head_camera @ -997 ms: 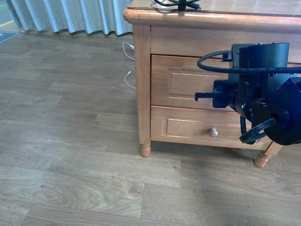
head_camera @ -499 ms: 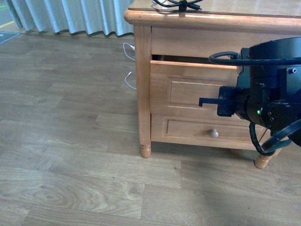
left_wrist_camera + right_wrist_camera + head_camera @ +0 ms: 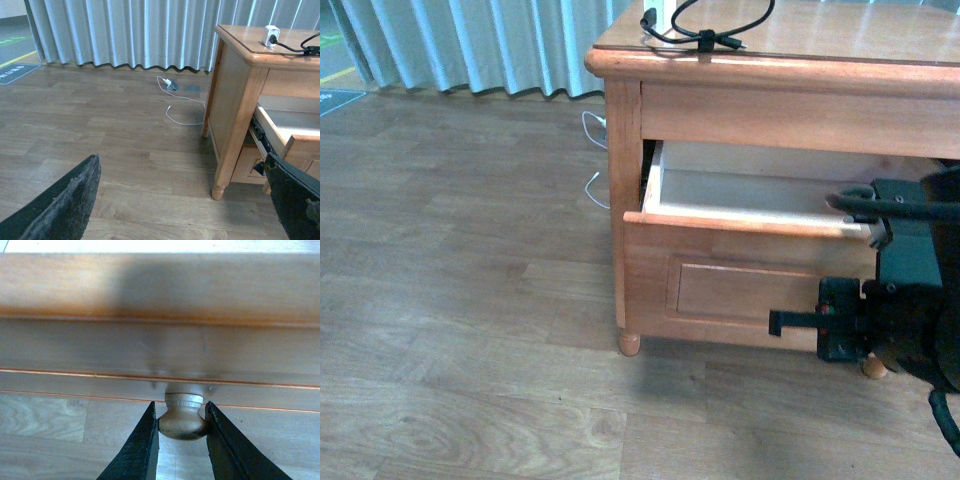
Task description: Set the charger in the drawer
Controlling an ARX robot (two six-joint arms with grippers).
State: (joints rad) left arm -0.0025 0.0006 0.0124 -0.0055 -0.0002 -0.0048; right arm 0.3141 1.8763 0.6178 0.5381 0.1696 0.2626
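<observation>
The charger lies on top of the wooden cabinet (image 3: 620,130): its coiled black cable (image 3: 705,25) shows in the front view, and its white cube adapter (image 3: 270,35) in the left wrist view. The upper drawer (image 3: 740,270) is pulled well out, showing a pale inside (image 3: 750,190). My right gripper (image 3: 181,409) is shut on the drawer's round wooden knob (image 3: 184,422), one finger on each side. In the front view my right arm (image 3: 905,310) hides the knob. My left gripper (image 3: 180,200) is open and empty above the floor, left of the cabinet.
Thin white cables (image 3: 185,107) lie on the wooden floor by the curtain (image 3: 125,35), behind the cabinet's left side. The cabinet's front left leg (image 3: 629,343) stands on the floor. The open drawer hides the lower drawer in the front view.
The upper drawer has gone from shut to pulled far out. My right arm has drawn back towards the camera with the knob in its grip and sits lower in the front view.
</observation>
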